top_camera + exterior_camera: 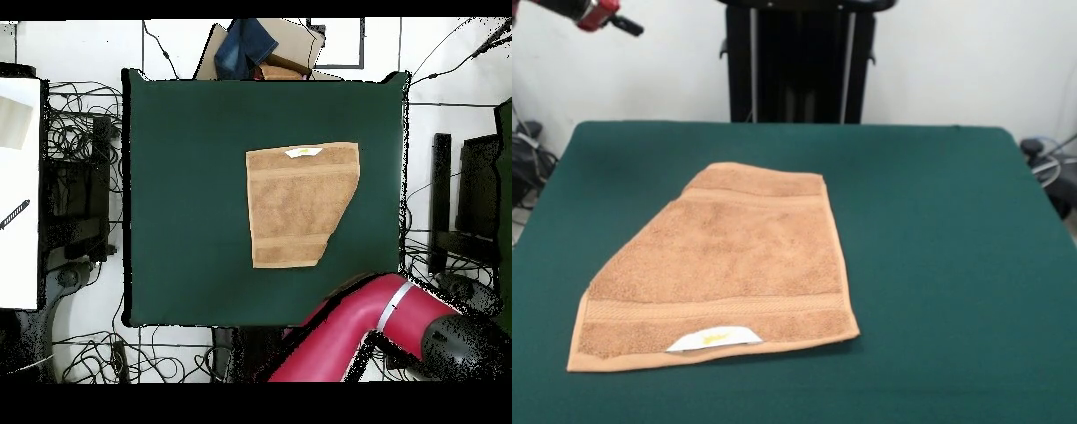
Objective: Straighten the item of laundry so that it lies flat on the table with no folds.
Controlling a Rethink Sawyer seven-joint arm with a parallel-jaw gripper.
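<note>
- A small orange-tan terry towel (724,265) lies on the big dark green cloth tabletop (936,247).
- In the front view the towel sits in the lower left middle of the picture, close to the bottom edge.
- The towel is not a full rectangle. Its upper left corner looks folded in or under, so that side runs in a slant from the top down to the lower left.
- The right side and the bottom edge of the towel look straight.
- A woven band runs across the towel near its top and another near its bottom.
- A little white label with a yellow mark (715,338) sticks out at the bottom edge of the towel.
- In the overhead view the towel (300,205) is right of the middle of the tabletop (180,200), with the label (304,152) at its top edge and the slant on its lower right side.
- A red and black arm (345,335) shows at the bottom right of the overhead view, over the corner of the tabletop.
- In the front view a red and black arm end (598,14) shows in the upper left corner, well apart from the towel.
- I cannot tell if the claw is open or closed. It holds nothing that I can see.
</note>
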